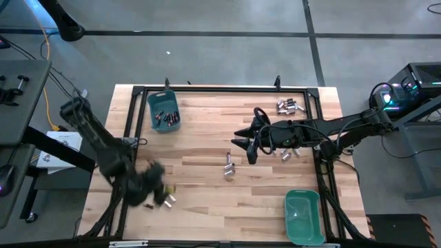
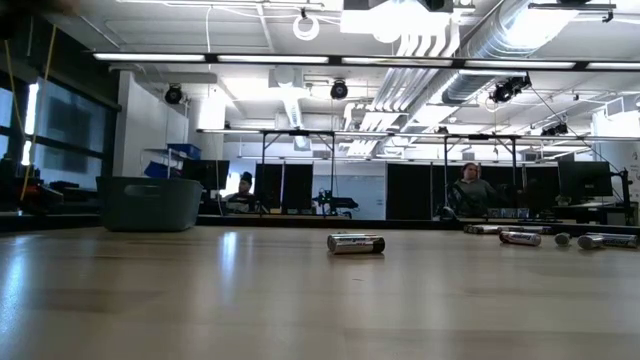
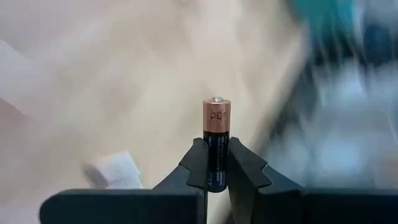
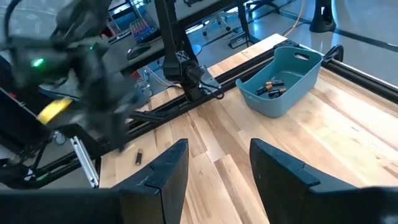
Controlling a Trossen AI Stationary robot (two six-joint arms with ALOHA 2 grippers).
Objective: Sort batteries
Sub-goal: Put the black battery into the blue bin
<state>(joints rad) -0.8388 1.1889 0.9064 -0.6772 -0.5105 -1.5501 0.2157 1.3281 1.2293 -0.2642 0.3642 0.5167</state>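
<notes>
Battery [image 3: 215,143] (copper-topped, dark-bodied) stands upright, pinched between the left gripper's [image 3: 216,167] closed jaws over the table's [image 1: 207,138] left front corner. Other batteries [image 1: 229,165] lie mid-table. The right gripper [image 1: 242,143] hovers nearby, jaws spread.

I see bare table [image 1: 207,145] between the far teal bin [image 1: 163,110] and three loose batteries [image 1: 229,165] mid-table — the right arm [image 1: 324,131] blocks the right side.
</notes>
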